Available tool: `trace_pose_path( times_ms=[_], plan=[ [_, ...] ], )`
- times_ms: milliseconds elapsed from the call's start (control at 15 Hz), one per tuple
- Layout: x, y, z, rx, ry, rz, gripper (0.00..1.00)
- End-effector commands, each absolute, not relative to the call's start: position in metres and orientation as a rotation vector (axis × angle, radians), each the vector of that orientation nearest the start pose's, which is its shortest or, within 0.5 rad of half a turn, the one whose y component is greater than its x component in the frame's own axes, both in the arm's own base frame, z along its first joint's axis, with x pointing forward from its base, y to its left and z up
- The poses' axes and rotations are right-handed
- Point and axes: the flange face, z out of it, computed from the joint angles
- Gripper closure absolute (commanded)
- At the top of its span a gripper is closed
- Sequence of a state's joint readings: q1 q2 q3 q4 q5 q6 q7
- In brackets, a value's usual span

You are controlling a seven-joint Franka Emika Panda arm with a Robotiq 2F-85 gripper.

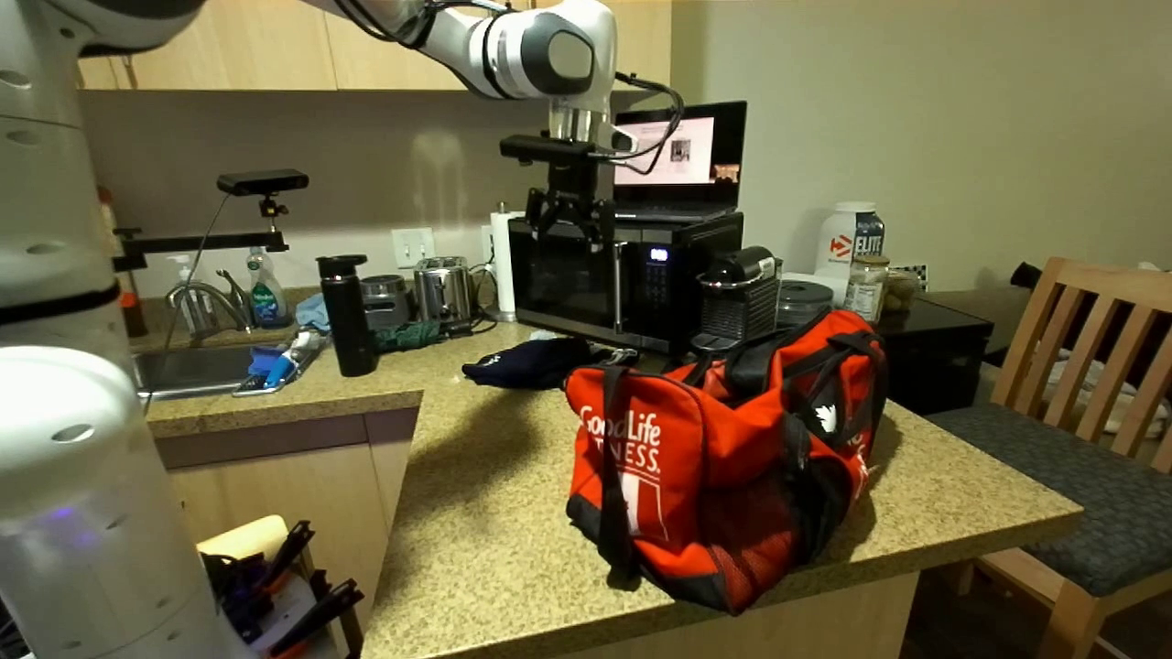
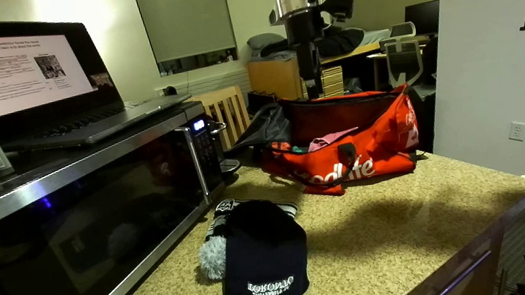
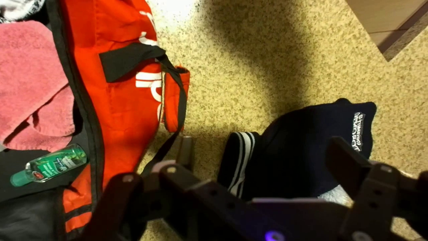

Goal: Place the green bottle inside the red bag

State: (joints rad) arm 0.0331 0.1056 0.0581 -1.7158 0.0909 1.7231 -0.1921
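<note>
Fingers (image 1: 603, 220) spread wide, high over the worktop (image 1: 485, 513) | there's the green bottle (image 3: 57, 164), lying inside the red bag (image 3: 117, 110) beside a pink cloth (image 3: 30, 80) | dark hat (image 2: 263, 256) out there near the bag

There is one red bag (image 1: 732, 453), one green-capped bottle (image 3: 55, 165), one microwave (image 2: 96, 219) and one laptop (image 2: 31, 80).

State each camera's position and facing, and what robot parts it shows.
An exterior view: beside the arm, facing the microwave across the counter; arm and open gripper show.
An exterior view: near the microwave, facing past it to the red bag; arm's end and gripper show.
Wrist view: above the counter, looking down on bag and green bottle; gripper fingers show.
Both exterior views share bag, microwave, laptop.
</note>
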Motion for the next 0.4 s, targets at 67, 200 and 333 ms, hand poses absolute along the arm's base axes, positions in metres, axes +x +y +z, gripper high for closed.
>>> trace_pose_path(
  times_ms=[67, 200, 333],
  plan=[
    [0.5825, 0.0598, 0.5085, -3.012, -0.399, 0.145, 0.00],
    [0.5829, 0.0598, 0.5071, -3.011, -0.399, 0.149, 0.00],
    [0.5830, 0.0598, 0.5068, -3.011, -0.399, 0.149, 0.00]
  ],
)
